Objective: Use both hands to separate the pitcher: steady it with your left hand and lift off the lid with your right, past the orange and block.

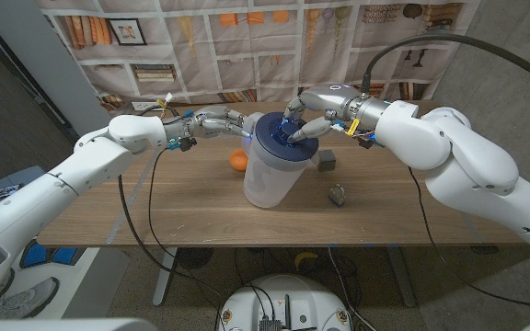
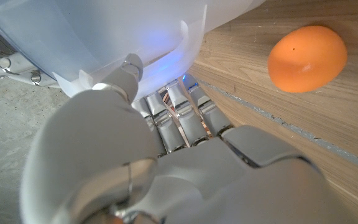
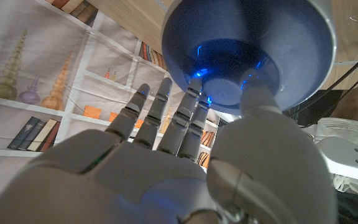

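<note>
We see a long wooden table (image 1: pixel 191 207), smooth, w/ pale brown grain, and a printed bookshelf sheet (image 1: pixel 247 46) hangs behind it. The front half of the table is mostly bare wood, so there is lots of room there, and the far edge is just behind the things.

The pitcher (image 1: pixel 267 179) leans to the right near the middle of the table. It is cloudy see-through plastic, round, a bit narrower at the bottom. Its lid (image 1: pixel 282 142) is dark blue, round and dished in the middle, and it is still on top.

The left hand (image 1: pixel 219 120) reaches in from the left and its fingers (image 2: pixel 166 112) press on the pitcher's handle side (the left wrist view shows them curled against the white plastic). The right hand (image 1: pixel 306 124) comes from the right and sits on the lid. In the right wrist view its fingers (image 3: pixel 160 106) and thumb close around the knob in the lid's dip, lit blue.

The orange (image 1: pixel 237 161) is round, w/ dimpled skin, just beside the pitcher on the left hand's side, close to it. A small grey block (image 1: pixel 326 162) sits near the pitcher on the right side. A smaller grey lump (image 1: pixel 337 194) lies a bit nearer the front; we cannot tell what it is.
</note>
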You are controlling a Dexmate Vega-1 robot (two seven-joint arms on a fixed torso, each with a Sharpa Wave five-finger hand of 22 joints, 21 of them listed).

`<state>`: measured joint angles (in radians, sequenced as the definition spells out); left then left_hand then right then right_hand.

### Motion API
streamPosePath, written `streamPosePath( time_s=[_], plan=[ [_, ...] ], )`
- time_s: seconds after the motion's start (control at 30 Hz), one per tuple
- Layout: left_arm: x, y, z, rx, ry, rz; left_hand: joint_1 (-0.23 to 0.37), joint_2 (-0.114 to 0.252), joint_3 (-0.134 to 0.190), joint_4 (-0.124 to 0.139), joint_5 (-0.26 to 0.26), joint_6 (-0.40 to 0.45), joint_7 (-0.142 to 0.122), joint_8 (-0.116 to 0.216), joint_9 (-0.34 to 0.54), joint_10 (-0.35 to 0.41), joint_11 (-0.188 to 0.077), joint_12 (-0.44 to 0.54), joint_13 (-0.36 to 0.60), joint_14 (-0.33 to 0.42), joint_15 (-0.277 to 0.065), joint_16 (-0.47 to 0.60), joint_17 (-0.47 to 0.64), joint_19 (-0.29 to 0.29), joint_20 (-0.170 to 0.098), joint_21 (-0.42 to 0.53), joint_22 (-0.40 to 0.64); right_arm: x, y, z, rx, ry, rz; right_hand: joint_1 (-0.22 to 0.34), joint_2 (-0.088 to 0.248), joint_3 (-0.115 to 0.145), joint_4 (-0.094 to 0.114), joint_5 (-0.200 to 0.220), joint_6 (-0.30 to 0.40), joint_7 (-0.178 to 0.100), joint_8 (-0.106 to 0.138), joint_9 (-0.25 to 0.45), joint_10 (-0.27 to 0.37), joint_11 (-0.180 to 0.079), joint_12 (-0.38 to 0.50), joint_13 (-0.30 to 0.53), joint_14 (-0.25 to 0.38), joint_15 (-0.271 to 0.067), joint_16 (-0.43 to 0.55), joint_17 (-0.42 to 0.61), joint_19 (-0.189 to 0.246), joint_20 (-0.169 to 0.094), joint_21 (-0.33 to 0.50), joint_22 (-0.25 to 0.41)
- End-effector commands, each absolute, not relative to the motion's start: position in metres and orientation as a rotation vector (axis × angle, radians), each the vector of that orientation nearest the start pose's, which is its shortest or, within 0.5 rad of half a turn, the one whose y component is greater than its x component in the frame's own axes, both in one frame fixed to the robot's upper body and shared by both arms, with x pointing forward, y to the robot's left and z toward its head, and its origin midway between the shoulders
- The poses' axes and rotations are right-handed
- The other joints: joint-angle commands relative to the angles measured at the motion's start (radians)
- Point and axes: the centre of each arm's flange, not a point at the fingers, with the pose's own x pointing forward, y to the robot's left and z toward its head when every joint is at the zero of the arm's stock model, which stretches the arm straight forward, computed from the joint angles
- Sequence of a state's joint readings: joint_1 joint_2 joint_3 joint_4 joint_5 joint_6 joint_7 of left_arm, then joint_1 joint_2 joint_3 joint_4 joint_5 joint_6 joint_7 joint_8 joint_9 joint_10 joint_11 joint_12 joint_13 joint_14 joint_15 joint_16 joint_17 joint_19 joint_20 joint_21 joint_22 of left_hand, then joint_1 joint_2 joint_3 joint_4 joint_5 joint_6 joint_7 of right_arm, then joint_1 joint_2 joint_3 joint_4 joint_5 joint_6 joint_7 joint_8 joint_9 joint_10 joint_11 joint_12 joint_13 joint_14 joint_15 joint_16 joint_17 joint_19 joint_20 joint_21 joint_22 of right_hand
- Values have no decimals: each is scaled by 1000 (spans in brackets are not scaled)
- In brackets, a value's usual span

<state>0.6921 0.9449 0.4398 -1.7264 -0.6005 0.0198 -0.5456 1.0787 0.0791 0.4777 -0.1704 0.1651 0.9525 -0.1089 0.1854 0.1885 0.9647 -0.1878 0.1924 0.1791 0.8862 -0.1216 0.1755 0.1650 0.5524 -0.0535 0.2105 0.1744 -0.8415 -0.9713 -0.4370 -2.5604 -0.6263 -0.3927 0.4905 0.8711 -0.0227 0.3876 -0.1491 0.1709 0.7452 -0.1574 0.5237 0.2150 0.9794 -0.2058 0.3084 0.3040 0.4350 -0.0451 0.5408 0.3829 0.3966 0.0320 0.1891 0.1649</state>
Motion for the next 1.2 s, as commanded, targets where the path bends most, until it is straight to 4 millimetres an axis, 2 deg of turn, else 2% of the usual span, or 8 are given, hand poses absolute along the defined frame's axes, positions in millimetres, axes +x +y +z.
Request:
streamPosePath(
  time_s=[0.03,0.53,1.2],
  plan=[
    [563,256,87,634,-495,-769,-3,22,9,-4,7,32,27,10,3,18,-17,1,5,6,-117,2,5,9,-144,-1,3,392,-131,111,-1620,-861,195,13,110,3,2,9,88,-64,10,0,38,-16,6,7,16,-139,6,2,6,-8,6,4],
    [564,258,88,644,-492,-766,5,25,13,-7,8,36,30,13,4,22,-17,2,5,10,-118,5,7,7,-144,-2,3,397,-135,111,-1577,-867,199,23,128,6,-4,9,126,-64,21,-6,65,-17,11,13,33,-141,10,2,17,-13,7,4],
    [559,261,93,716,-491,-738,14,22,14,-9,8,42,26,15,4,27,-17,3,6,11,-118,4,7,7,-145,-2,3,401,-138,112,-1534,-860,241,32,135,7,-11,10,160,-62,28,-12,101,-16,20,23,53,-148,12,0,24,-20,7,4]
  ],
)
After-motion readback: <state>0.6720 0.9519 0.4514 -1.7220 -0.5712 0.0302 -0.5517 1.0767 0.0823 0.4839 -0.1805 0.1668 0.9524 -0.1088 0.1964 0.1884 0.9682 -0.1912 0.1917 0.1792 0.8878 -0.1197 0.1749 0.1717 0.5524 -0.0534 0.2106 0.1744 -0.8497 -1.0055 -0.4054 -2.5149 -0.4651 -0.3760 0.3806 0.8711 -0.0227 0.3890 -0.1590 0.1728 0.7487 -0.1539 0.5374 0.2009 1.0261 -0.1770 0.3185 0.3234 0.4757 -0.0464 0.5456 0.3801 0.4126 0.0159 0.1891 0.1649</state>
